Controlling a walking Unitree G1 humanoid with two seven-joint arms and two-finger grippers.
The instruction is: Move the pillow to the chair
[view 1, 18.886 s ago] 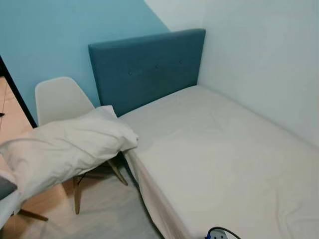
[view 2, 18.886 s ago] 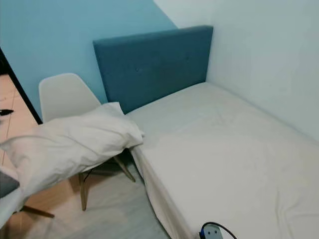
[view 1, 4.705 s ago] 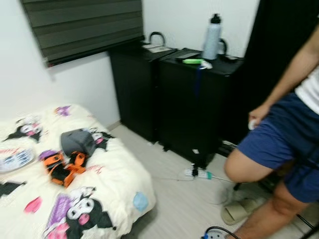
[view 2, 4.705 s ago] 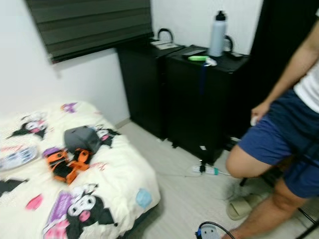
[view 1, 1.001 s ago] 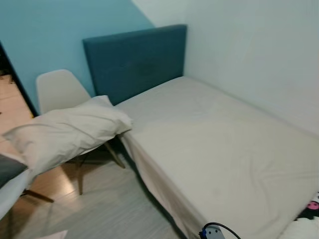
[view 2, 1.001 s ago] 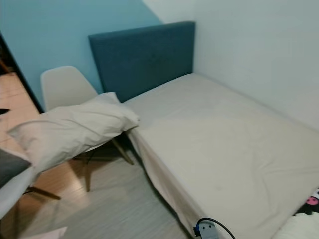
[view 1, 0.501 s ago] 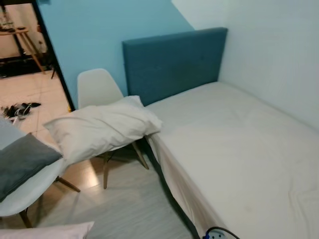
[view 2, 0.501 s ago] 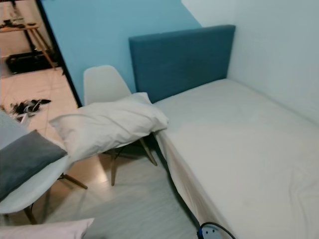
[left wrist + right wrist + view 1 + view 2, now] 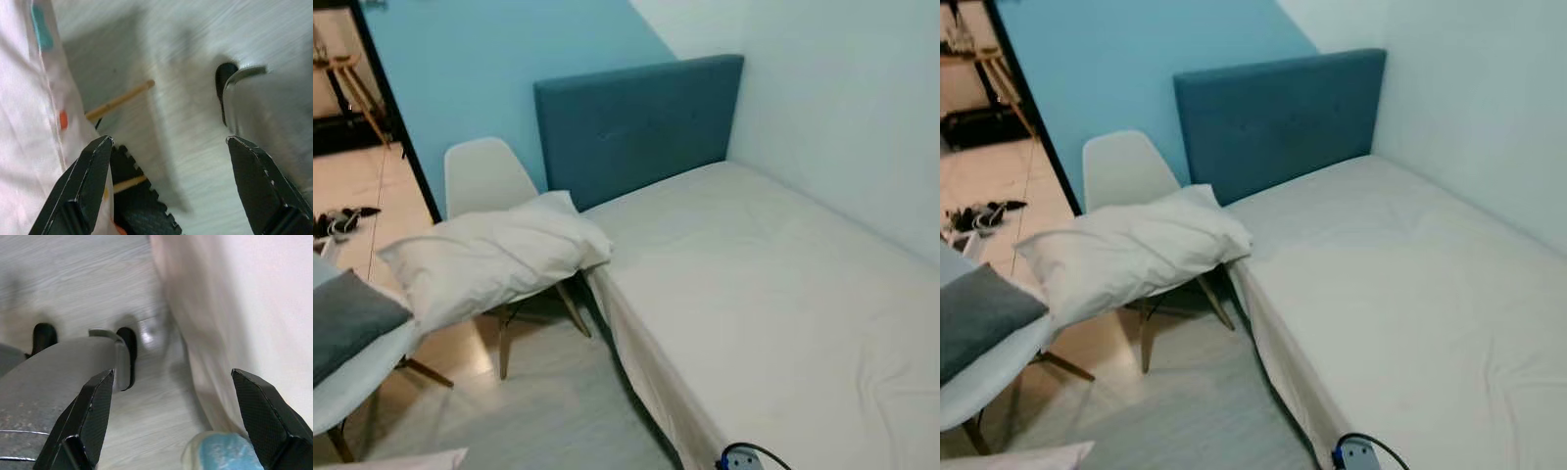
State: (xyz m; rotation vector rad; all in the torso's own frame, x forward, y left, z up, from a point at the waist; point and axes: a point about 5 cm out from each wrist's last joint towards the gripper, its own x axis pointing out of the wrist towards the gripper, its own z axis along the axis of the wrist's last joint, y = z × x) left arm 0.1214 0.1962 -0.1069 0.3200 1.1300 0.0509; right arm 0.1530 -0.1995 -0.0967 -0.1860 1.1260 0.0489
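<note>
— Pillow?
— Pillow (image 9: 494, 257) lies on chair (image 9: 481, 178), beside bed (image 9: 773, 294).
— Grippers?
— Left gripper (image 9: 171, 183) and right gripper (image 9: 173, 418) both spread wide, empty, over floor (image 9: 558, 411).

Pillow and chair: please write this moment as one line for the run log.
pillow: lying on white chair beside bed | left gripper: open, above floor | right gripper: open, above floor | task: looks done
</note>
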